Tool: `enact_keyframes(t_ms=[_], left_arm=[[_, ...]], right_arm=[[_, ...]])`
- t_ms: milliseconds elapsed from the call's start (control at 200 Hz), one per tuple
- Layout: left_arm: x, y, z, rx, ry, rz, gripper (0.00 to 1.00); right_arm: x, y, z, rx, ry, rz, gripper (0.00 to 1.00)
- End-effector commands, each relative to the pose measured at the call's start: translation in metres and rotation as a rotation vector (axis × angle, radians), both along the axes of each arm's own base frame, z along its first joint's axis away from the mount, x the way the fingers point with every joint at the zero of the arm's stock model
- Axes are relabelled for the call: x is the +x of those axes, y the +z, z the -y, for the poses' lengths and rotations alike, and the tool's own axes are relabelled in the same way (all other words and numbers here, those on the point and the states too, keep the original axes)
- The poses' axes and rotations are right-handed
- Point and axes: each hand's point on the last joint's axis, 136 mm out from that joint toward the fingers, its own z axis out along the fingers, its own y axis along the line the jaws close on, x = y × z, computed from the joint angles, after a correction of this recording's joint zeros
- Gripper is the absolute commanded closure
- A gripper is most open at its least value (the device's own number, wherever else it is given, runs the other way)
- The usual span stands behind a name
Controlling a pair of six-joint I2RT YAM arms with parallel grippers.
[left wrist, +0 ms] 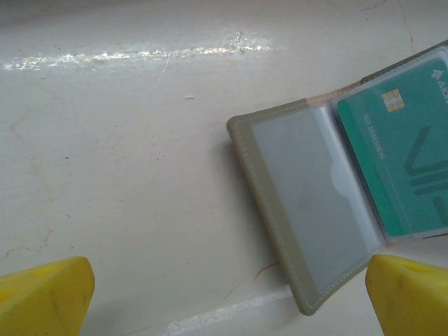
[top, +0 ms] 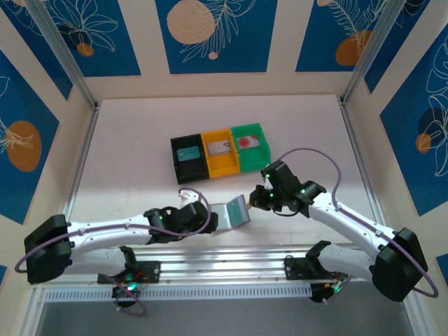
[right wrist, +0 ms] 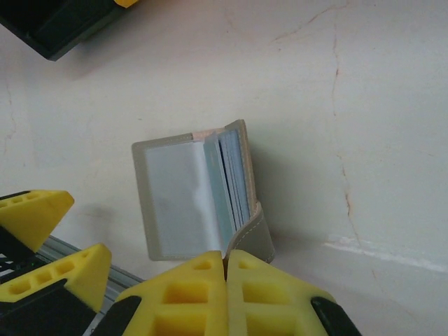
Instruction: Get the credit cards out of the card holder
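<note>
The holder lies open on the table between my two grippers, its left leaf flat and its right leaf tilted up. My left gripper stands as wide as it goes and holds nothing; its yellow fingertips hang on either side of the holder's near edge, over an empty clear pocket. My right gripper is fully shut, its tips right at the corner of the raised leaf. I cannot tell whether they nip that leaf or only prop it.

Three cards look already sorted: a teal one in the black bin, a grey one in the orange bin, and the red-dot card in the green bin. A green card is not yet out; it sits in the pocket on the next leaf.

So I judge the job mostly done, with this card's removal in hand. Next my left gripper needs to shift toward that card, close on its exposed edge and slide it out along the pocket, while my right steadies the holder.
</note>
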Motion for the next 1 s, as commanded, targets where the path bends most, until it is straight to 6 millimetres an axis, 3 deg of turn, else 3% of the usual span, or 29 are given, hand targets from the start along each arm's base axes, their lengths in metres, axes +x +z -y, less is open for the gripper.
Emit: enact_keyframes(t_ms=[0, 400, 705, 855, 995], left_arm=[[0.003, 0.007, 0.012, -0.044, -0.016, 0.0, 0.01], [0.011, 0.068, 0.05, -0.234, -0.073, 0.054, 0.01], [0.011, 0.109, 0.082, -0.404, -0.105, 0.062, 0.01], [0.01, 0.12, 0.097, -0.429, -0.126, 0.057, 0.01], [0.009, 0.118, 0.112, -0.459, -0.134, 0.032, 0.01]], right_arm=[[-0.002, -0.004, 0.004, 0.001, -0.01, -0.024, 1.0], [-0.009, -0.035, 0.024, -0.041, -0.062, -0.065, 1.0], [-0.016, -0.046, 0.034, -0.058, -0.078, -0.083, 0.84], [-0.018, -0.049, 0.037, -0.054, -0.081, -0.087, 0.82], [-0.019, -0.052, 0.038, -0.053, -0.078, -0.097, 0.79]])
